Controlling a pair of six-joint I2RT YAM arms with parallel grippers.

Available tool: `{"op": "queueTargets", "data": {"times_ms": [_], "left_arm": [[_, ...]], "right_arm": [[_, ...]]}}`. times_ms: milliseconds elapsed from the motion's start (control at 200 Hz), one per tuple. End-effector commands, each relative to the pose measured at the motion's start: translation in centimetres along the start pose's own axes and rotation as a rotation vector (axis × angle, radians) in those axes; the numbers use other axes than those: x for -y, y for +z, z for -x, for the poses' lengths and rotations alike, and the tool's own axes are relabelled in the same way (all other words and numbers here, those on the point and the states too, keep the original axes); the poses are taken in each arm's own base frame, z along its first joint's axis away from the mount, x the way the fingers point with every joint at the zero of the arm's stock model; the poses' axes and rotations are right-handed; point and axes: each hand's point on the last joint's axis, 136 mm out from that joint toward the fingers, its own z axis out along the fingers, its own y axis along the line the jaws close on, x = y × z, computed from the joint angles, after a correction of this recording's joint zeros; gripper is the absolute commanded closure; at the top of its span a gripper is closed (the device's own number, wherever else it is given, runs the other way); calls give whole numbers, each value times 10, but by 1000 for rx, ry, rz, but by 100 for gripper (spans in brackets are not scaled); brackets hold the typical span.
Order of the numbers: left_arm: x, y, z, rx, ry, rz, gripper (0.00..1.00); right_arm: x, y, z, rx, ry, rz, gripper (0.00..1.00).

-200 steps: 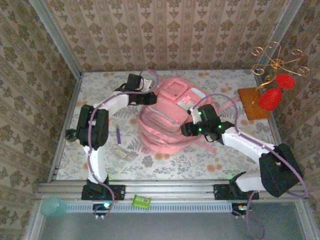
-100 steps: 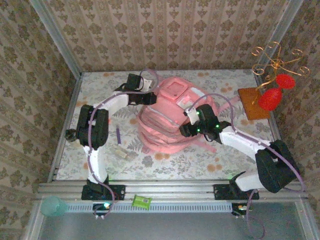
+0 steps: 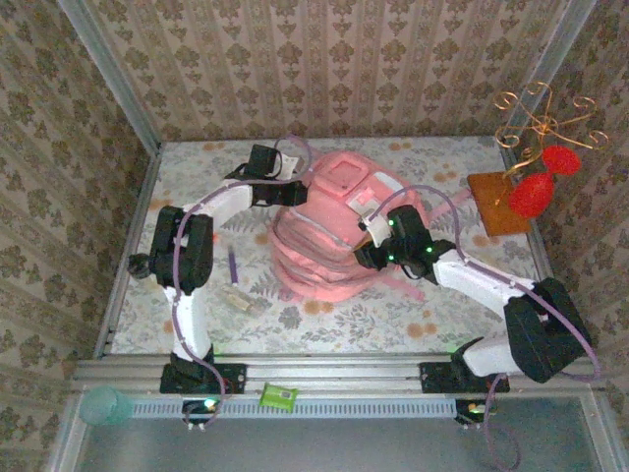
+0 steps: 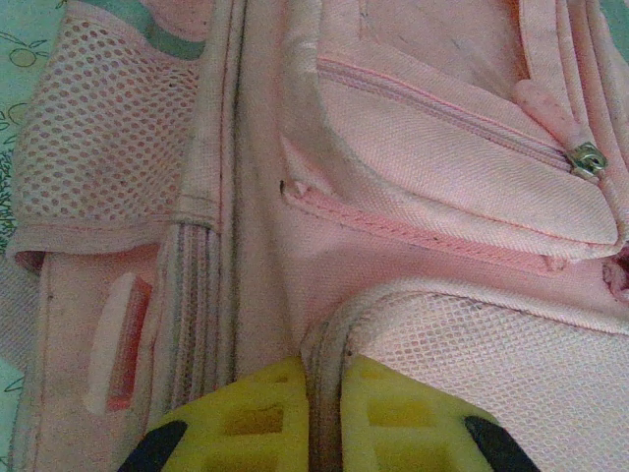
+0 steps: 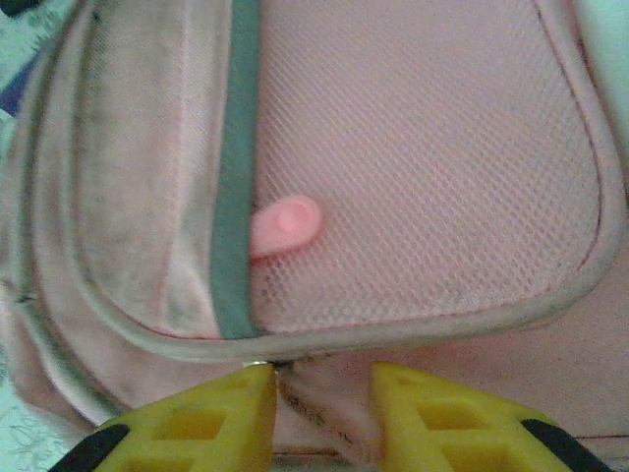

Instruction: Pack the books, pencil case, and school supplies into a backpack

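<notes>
From above, the pink backpack (image 3: pixel 316 267) lies in the middle of the floral table (image 3: pixel 432 317), with one arm at each side of it. The left gripper (image 3: pixel 291 194) meets its far left flank, and the right gripper (image 3: pixel 367 254) sits over its right side.

The left wrist camera adds the detail. The left gripper (image 4: pixel 324 418) has its yellow fingers (image 4: pixel 251 423) almost together, pinching a raised seam of the backpack (image 4: pixel 442 147). Beyond that are a zipped pocket with a metal zip pull (image 4: pixel 588 157) and a mesh side pocket (image 4: pixel 108 128).

The right wrist camera looks onto a mesh panel of the backpack (image 5: pixel 423 147), a grey-green band (image 5: pixel 236 167) and a pink rubber tab (image 5: pixel 287 224). The right gripper (image 5: pixel 322 403) has a narrow gap between its fingers (image 5: pixel 432 418). A fabric edge lies in that gap, but I cannot tell whether the pads press on it.

Left of the backpack there is open table up to the metal wall rail. On it lie one thin purple pen (image 3: pixel 233 265) and one small pale piece (image 3: pixel 245 300), both near the backpack but apart from it. The near strip of table is open. To the right, bare table separates the backpack from a wooden base (image 3: pixel 497 204) in the far right corner, which carries two red ornaments (image 3: pixel 536 192).

On the front rail sit one green object (image 3: pixel 278 395) and one teal cup (image 3: pixel 101 404).
</notes>
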Motion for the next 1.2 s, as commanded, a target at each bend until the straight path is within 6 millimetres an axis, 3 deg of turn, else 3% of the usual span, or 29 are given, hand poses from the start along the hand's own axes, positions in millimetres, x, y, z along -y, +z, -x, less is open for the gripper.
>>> {"op": "queueTargets", "data": {"times_ms": [0, 145, 325, 445, 845, 1195], "left_arm": [[-14, 3, -14, -53, -30, 49, 100], [-15, 3, -14, -51, -30, 50, 100], [-13, 2, -15, -53, -29, 46, 100], [-13, -1, -14, -51, -20, 52, 100], [-13, -1, -13, -48, -21, 47, 100], [-13, 0, -12, -45, -23, 43, 100]], "right_arm": [[-6, -7, 9, 49, -13, 19, 71], [-1, 0, 7, 40, 1, 0, 71], [18, 4, 6, 16, 56, -93, 51], [23, 3, 3, 11, 105, -102, 44], [21, 26, -19, -83, 215, -1, 45], [18, 2, -28, -132, 218, -69, 38]]}}
